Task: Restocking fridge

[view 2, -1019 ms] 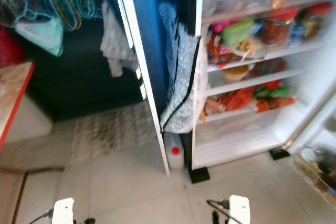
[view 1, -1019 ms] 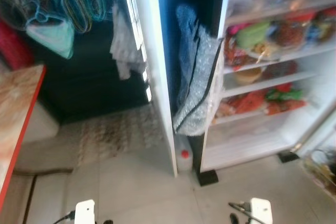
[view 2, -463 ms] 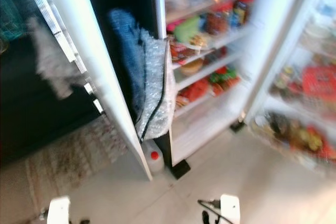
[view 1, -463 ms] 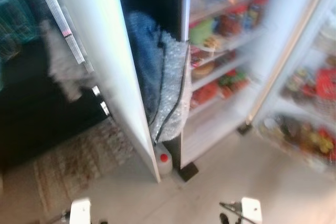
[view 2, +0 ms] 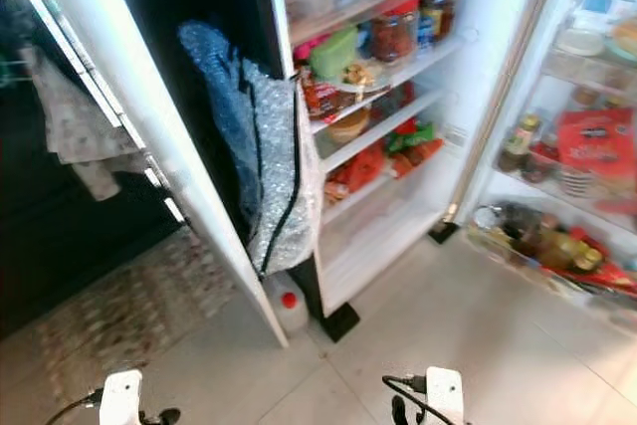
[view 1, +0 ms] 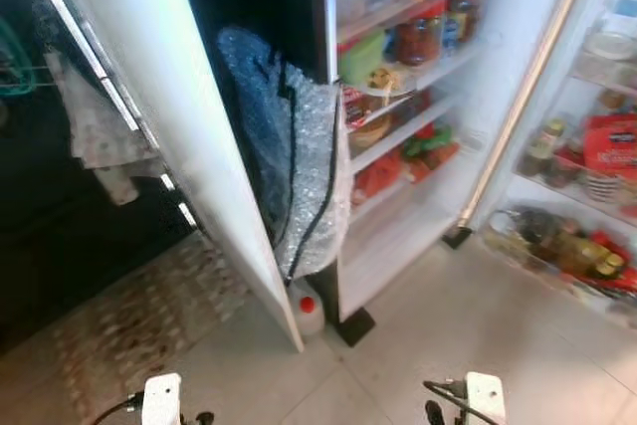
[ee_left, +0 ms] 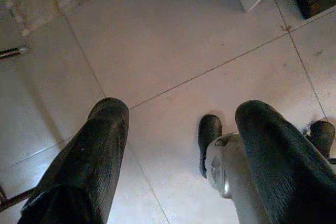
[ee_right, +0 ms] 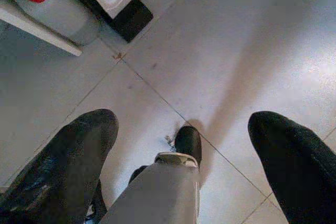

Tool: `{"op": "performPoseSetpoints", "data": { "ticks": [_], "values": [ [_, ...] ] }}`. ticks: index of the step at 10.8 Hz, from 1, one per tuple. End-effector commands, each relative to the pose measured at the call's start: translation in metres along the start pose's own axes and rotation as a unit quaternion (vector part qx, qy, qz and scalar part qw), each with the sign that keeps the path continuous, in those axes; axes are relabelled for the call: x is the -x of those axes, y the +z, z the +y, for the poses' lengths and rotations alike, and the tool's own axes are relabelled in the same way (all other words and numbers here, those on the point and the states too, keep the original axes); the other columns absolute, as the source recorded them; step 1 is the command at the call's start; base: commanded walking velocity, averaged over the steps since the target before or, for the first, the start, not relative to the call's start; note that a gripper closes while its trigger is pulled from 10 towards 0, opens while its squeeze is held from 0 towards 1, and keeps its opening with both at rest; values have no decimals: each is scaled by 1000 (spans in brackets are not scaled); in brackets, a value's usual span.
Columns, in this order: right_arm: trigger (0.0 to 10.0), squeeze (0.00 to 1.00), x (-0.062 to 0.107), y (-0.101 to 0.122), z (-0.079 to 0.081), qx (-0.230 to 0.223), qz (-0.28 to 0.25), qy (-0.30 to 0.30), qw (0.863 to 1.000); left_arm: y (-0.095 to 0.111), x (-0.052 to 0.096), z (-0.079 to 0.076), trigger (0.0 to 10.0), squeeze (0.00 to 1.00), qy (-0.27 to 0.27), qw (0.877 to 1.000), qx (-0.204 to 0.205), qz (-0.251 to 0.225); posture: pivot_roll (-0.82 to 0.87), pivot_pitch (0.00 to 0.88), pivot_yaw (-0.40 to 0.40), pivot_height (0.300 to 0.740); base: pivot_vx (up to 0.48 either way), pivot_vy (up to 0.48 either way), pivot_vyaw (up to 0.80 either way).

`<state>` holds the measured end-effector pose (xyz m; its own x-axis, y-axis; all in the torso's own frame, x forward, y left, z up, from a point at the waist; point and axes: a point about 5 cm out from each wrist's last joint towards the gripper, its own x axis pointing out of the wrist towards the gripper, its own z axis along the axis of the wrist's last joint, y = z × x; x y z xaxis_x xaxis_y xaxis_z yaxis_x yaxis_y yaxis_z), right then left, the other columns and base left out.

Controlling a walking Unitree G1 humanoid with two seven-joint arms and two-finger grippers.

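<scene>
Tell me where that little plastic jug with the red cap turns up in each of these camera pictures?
Left eye view: jug on the floor beside the fridge's black foot.
Right eye view: jug, same spot.
Left wrist view: not in it.
Right wrist view: jug, in a corner.
Shared landmark: the black foot.

The fridge stands wide open, white inside, its shelves crowded. On an upper shelf sit red-lidded jars beside a green container. Red and green packets lie on a lower shelf, and the bottom shelf looks bare. The open door on the right carries bottles in its lowest rack and a red box above them.
</scene>
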<state>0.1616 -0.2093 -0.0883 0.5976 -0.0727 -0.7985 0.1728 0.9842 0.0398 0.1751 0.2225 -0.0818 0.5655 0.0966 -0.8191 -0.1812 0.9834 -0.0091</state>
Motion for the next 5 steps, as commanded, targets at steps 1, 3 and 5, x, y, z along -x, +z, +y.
{"op": "performPoseSetpoints", "data": {
  "ticks": [1, 3, 5],
  "values": [
    [10000, 0, 2, -6, 0, -1, 5, 0, 1000, -7, 1, 5, 10000, 0, 5, 1000, -8, 16, -14, 51, 127, 740, 0, -356, 0],
    [10000, 0, 2, -6, 0, -2, 4, -3, 1000, -7, 1, 4, 10000, 0, 4, 1000, -7, 17, -21, 42, 127, 740, 0, -352, 0],
    [10000, 0, 2, -7, 0, -4, 3, -3, 1000, -7, 1, 4, 10000, 0, 6, 1000, -12, 17, -28, 28, 128, 740, 0, -176, 0]
  ]
}}
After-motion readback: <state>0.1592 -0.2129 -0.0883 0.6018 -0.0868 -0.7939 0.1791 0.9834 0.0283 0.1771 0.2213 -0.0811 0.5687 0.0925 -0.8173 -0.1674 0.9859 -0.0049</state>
